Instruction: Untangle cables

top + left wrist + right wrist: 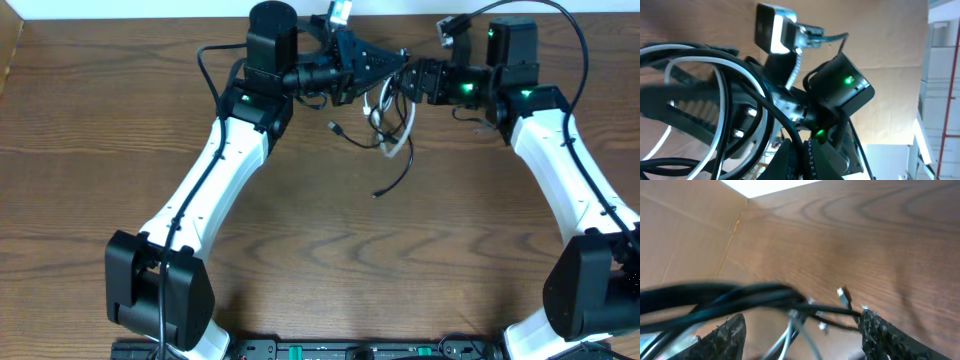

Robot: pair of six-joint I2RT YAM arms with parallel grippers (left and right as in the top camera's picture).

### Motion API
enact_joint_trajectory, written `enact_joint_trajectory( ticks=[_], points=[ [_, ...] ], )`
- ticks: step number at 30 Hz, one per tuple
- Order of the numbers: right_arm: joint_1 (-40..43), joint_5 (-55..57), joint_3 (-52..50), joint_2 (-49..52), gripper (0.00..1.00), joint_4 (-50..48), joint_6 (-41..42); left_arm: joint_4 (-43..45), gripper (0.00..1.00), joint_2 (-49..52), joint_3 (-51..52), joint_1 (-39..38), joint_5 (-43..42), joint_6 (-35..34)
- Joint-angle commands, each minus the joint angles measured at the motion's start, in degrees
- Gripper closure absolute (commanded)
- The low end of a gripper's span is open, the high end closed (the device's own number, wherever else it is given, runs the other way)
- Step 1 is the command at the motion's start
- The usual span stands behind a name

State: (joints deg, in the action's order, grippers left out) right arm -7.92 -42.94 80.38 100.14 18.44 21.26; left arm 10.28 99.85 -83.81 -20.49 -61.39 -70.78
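left gripper (400, 62): jaws hidden behind cords, can't tell grip | right gripper (800, 322): jaws spread wide, cords crossing the gap | thin black cord (755, 294) + thin white cord (700, 59): tangled between both grippers, lifted, loose ends hanging above brown wooden table (100, 120)

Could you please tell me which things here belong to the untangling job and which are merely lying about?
Job: black cable, white cable, tangled together.
Not the job: arm wiring, table, cardboard panel.
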Motion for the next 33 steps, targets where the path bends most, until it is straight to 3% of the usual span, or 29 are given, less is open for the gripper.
enact_joint_trajectory(
  ticks=[1,7,15,23,33],
  points=[
    [-1.22,7.23,-0.33,0.33,0.32,-1.27,4.57,1.03,0.92,-1.16,-0.79,0.15,-1.2,-2.51],
    [-3.5,20.72,-0.35,1.09,0.37,-1.6,10.21,2.1,0.92,-1.18,-0.79,0.15,-2.23,-5.2],
    [-4.42,21.59,-0.35,6.05,0.42,-4.09,14.53,8.26,0.93,-1.22,-0.79,0.17,-5.29,-9.57],
    [-0.2,24.17,-0.37,6.86,0.46,8.39,10.19,8.94,0.93,-1.27,-0.79,2.05,-7.26,-8.31],
    [5.01,34.62,-0.37,6.86,0.41,25.38,0.7,8.94,0.92,-1.27,-0.79,5.75,-8.9,-6.86]
  ],
)
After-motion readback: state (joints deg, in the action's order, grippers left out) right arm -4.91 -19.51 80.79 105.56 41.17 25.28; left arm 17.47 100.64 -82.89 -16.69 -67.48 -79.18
